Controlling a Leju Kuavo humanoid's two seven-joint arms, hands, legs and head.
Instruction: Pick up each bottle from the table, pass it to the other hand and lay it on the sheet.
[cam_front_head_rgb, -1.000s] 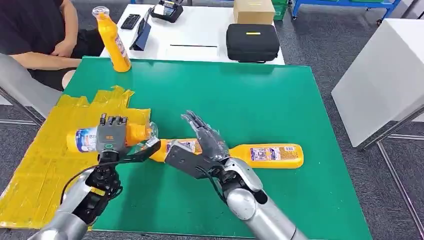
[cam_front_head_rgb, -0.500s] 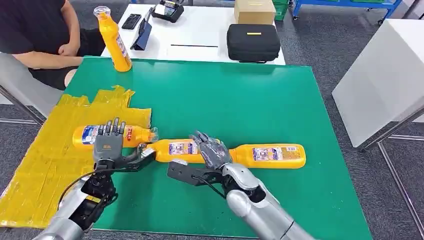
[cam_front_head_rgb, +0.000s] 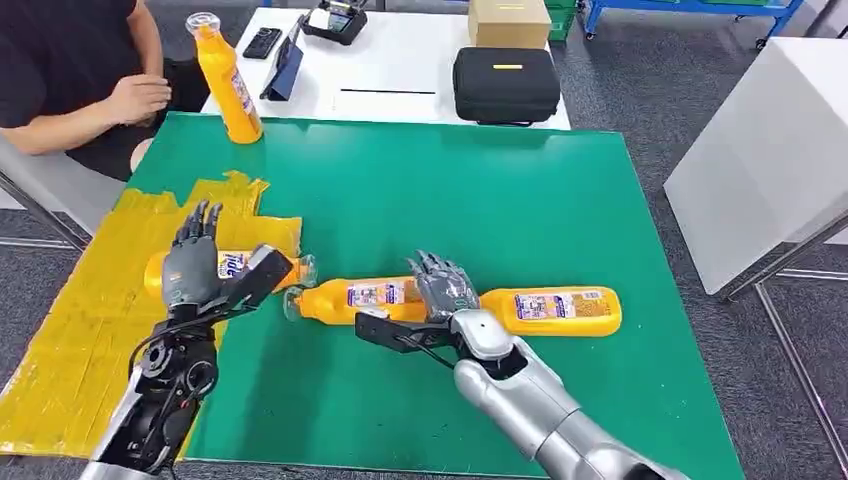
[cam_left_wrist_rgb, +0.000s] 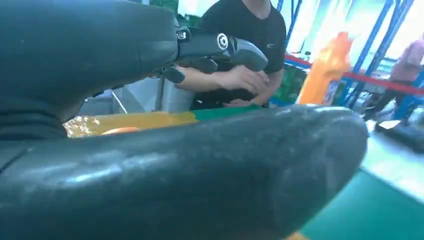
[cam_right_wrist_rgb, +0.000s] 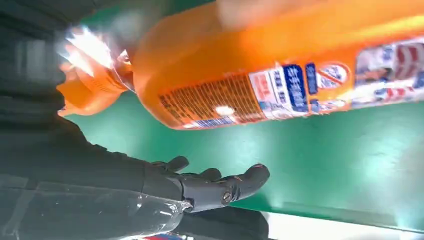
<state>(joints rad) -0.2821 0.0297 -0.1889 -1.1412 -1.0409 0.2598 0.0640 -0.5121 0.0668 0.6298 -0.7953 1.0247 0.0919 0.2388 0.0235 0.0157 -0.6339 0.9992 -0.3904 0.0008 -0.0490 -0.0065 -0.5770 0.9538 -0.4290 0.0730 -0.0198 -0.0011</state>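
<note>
Three orange bottles lie flat and one stands. One lying bottle (cam_front_head_rgb: 235, 266) rests on the yellow sheet (cam_front_head_rgb: 90, 330), its cap end at the sheet's edge. My left hand (cam_front_head_rgb: 198, 266) is raised just in front of it, fingers spread, holding nothing. Two more bottles, the middle one (cam_front_head_rgb: 360, 298) and the right one (cam_front_head_rgb: 560, 310), lie end to end on the green mat (cam_front_head_rgb: 480, 200). My right hand (cam_front_head_rgb: 440, 290) hovers where they meet, fingers apart, thumb out to the side. In the right wrist view a bottle (cam_right_wrist_rgb: 280, 65) lies just beyond my spread fingers (cam_right_wrist_rgb: 220, 187). The standing bottle (cam_front_head_rgb: 228, 80) is at the mat's far left corner.
A person (cam_front_head_rgb: 60, 60) sits at the far left, one hand (cam_front_head_rgb: 140, 97) near the standing bottle. Behind the mat is a white table (cam_front_head_rgb: 400, 70) with a black case (cam_front_head_rgb: 505, 85), a cardboard box (cam_front_head_rgb: 508, 22) and small devices. Another white table (cam_front_head_rgb: 770, 150) stands to the right.
My left hand has risen and tipped up off the bottle on the sheet. My right hand has sunk and moved right toward the two bottles. The person's hand has shifted toward the table.
</note>
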